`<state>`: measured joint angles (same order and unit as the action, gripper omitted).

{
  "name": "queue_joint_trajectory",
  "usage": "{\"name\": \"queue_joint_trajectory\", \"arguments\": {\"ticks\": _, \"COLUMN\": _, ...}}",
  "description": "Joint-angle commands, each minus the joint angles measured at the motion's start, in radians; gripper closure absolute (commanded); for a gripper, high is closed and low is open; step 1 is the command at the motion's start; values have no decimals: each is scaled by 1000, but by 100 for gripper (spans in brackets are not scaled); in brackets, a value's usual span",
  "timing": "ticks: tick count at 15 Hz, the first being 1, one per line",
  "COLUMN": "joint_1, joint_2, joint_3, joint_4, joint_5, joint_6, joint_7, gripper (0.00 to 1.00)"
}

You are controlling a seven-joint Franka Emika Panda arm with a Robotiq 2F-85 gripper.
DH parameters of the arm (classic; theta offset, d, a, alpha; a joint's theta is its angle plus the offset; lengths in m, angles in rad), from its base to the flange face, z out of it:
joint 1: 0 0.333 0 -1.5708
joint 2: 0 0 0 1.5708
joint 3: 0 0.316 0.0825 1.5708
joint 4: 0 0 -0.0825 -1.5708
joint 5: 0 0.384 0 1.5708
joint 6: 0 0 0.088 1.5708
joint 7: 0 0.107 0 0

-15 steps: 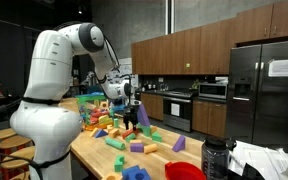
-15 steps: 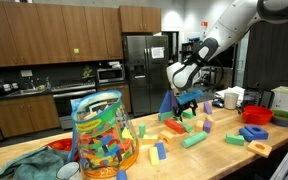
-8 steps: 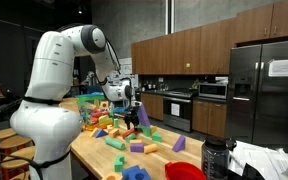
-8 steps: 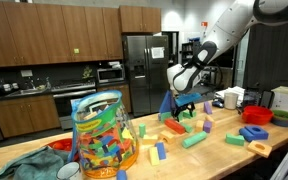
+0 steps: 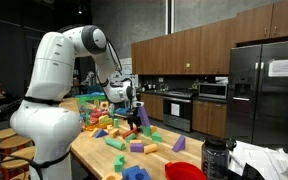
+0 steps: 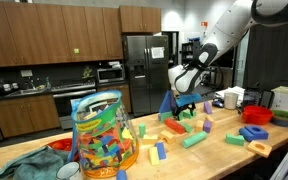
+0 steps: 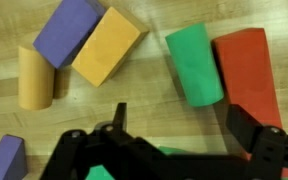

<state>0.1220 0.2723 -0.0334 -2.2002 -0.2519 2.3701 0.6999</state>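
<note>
The fingers (image 7: 246, 130) are standing wide apart and gripping nothing, hanging over the wooden counter (image 7: 149, 100) just short of a green cylinder (image 7: 195, 65) that's lying on its side. A red block (image 7: 252, 80) is crowding right up against it, looks like touching. Across the gap, an orange block (image 7: 106, 45) and a purple block (image 7: 69, 30) are sitting pressed together, with an orange cylinder (image 7: 34, 78) lying just beside them. In an exterior view a big clear jar of blocks (image 6: 102, 135) is standing well apart.

White glossy arm (image 5: 52, 72), rounded bulbous joints; black pincer (image 7: 174, 116), angular black fingers (image 7: 248, 132).
</note>
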Motion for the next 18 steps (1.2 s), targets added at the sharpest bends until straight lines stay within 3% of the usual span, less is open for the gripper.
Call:
{"name": "queue_joint_trajectory", "arguments": {"ticks": 1, "joint_1": 14, "joint_2": 20, "joint_3": -22, "joint_4": -12, "joint_5": -33, "joint_6": 11, "joint_7": 37, "gripper": 0}}
{"name": "queue_joint_trajectory", "arguments": {"ticks": 18, "joint_1": 32, "joint_2": 56, "joint_3": -22, "joint_4": -19, "joint_5": -5, "joint_6": 5, "joint_7": 33, "gripper": 0}}
